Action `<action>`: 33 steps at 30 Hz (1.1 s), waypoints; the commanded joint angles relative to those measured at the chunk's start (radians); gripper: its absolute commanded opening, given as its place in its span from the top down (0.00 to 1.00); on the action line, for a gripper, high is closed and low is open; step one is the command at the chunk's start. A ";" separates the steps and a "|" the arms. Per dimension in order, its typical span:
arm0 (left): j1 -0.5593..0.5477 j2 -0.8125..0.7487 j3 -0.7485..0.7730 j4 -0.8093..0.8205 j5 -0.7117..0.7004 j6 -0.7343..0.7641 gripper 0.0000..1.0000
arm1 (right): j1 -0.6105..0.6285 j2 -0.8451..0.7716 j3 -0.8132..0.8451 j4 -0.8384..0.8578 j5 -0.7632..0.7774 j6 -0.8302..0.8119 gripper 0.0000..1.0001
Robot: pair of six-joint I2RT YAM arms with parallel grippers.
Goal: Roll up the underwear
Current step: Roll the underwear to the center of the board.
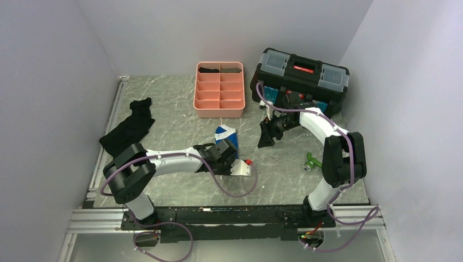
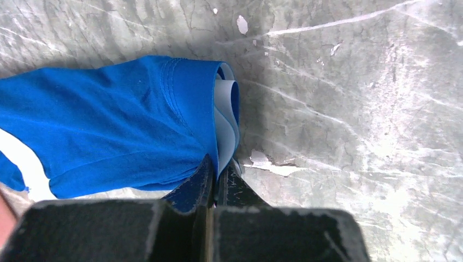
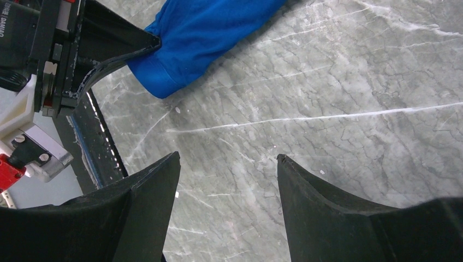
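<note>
Pinching the underwear (image 2: 109, 123) by its edge, left pincer (image 2: 218, 169); far end cropped.

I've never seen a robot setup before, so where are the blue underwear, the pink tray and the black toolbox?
blue underwear (image 2: 109, 125): left wrist view, middle of the fabric.
pink tray (image 1: 218, 112): top view, its near wall.
black toolbox (image 1: 302, 60): top view, its lid.

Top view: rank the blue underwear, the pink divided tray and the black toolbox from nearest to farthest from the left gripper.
1. Small bright-blue fabric underwear: pinched at its near edge by the shut left gripper.
2. Pink plastic divided tray: straight beyond the underwear.
3. Black plastic toolbox: back right, against the wall.
</note>
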 commanded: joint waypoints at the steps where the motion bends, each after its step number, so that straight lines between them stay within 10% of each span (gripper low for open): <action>1: 0.054 0.025 0.053 -0.094 0.147 -0.032 1.00 | -0.005 -0.014 0.049 -0.025 -0.051 -0.021 0.32; 18: 0.454 0.440 0.573 -0.714 0.941 0.014 1.00 | -0.018 -0.204 0.016 -0.018 -0.110 -0.038 0.33; 33: 0.539 0.817 0.922 -1.137 1.177 0.113 1.00 | 0.231 -0.309 -0.114 0.108 0.094 -0.108 0.28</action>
